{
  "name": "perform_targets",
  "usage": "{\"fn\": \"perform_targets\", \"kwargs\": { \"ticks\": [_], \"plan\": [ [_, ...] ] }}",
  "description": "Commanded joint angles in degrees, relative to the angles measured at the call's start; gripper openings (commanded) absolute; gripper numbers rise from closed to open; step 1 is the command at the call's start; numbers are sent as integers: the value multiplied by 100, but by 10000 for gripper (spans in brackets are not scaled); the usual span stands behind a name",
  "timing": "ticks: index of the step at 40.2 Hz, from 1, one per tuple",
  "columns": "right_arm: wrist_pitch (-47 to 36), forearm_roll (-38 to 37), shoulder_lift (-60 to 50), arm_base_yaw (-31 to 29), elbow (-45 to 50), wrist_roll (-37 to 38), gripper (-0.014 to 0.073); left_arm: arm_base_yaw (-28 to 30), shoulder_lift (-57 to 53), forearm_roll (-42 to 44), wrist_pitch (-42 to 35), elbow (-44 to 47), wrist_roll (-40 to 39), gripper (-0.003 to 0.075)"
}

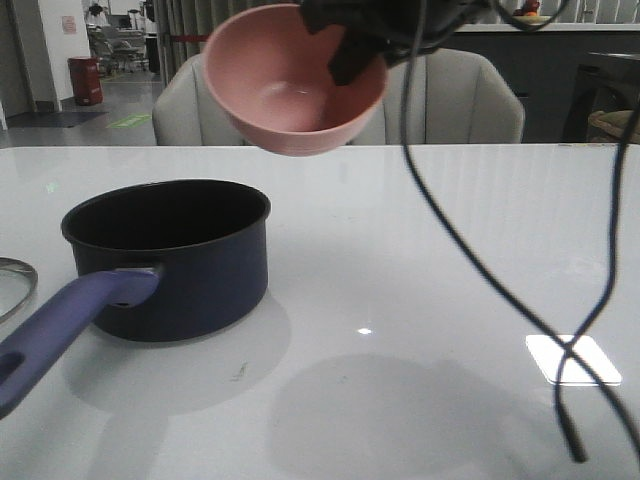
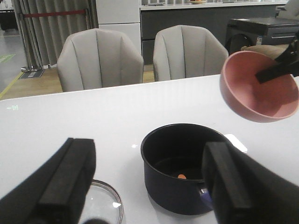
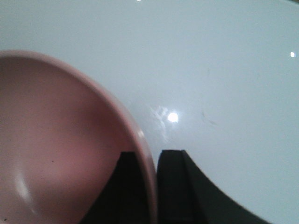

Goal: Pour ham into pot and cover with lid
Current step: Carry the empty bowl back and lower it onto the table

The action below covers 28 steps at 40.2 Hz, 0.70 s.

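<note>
- Front view: the right tool pinches the rim of the pink bowl, one finger inside and one outside, and holds it tilted in the air above the white counter. The pot stands on the counter below and to the left, its handle pointing toward the camera. The edge of the lid lies flat at far left.
- Left wrist view: the left tool is spread wide and holds nothing. One piece of ham lies on the pot's black floor; the lid lies just beside the pot.
- Right wrist view: the tool's fingers clamp the bowl's rim.
</note>
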Motion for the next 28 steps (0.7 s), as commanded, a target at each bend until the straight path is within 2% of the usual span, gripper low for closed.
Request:
{"fn": "perform_targets", "kwargs": {
  "ticks": [1,19,28],
  "plan": [
    [396,22,-352,-397,-193,3,136,-57,76,-24,-466,-149,17,511],
    [2251,22,148,-1726,-193,204,136,-57,76,-24,-466,-149,17,511],
    [2393,28,645,-1947,-193,215,136,-57,76,-24,-466,-149,17,511]
  ]
}}
